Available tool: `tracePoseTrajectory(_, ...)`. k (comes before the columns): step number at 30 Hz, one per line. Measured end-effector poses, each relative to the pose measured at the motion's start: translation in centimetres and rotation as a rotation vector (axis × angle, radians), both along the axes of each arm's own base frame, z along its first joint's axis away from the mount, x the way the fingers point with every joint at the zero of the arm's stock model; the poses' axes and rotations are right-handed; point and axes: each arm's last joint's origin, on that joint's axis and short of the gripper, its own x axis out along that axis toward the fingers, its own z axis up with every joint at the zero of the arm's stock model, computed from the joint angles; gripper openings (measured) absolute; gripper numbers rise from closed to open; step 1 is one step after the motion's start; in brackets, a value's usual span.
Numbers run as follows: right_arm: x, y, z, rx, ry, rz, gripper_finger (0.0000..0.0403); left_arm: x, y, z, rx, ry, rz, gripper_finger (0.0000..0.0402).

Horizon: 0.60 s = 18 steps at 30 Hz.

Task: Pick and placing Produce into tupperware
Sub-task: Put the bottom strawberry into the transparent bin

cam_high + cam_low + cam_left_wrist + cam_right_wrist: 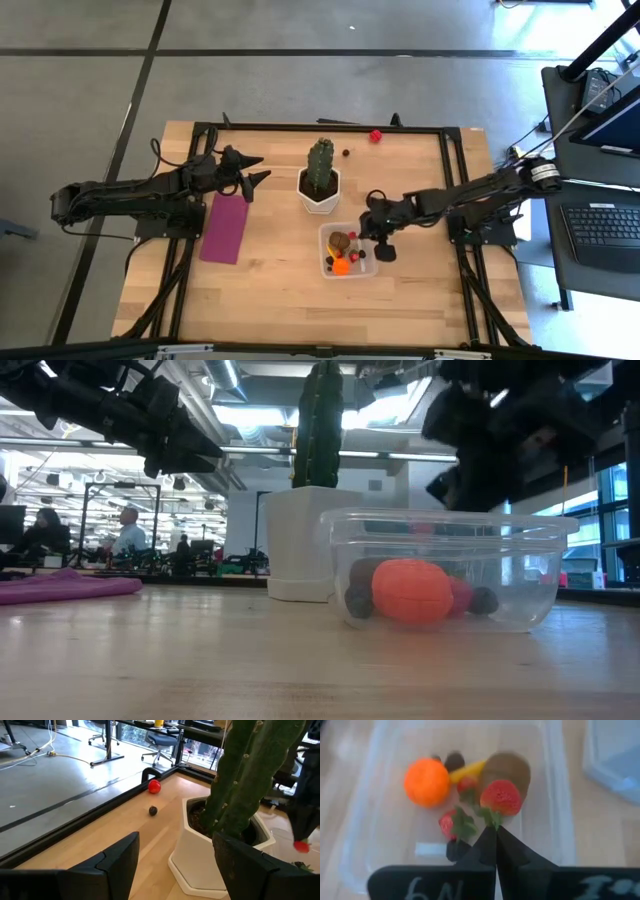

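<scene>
right gripper (496, 836) pinching strawberry (501, 797) by its leaves, over tub (325, 232) | left gripper (252, 172) spread, left of cactus (320, 165) | risk: thin leaf pinch slips, strawberry bounces off the pieces inside the tub

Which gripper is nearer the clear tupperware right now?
Right. The right gripper hangs over the tupperware, fingers shut on a strawberry's green stem. The left gripper waits open left of the cactus pot, above the magenta mat's far end.
</scene>
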Motion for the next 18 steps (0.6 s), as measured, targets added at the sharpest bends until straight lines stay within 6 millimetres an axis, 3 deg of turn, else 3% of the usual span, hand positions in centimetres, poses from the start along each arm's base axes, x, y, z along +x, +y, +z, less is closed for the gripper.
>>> tracePoseTrajectory(5,0.5,0.1,-1.6,-0.012,0.053,0.005,0.0001,0.0,0.0,0.0,0.000,0.001,-0.001,0.0244)
tracePoseTrajectory(18,0.7,0.1,-1.7,-0.010,0.041,0.008,0.0063,0.0,0.0,0.0,-0.001,0.005,-0.001,0.0244)
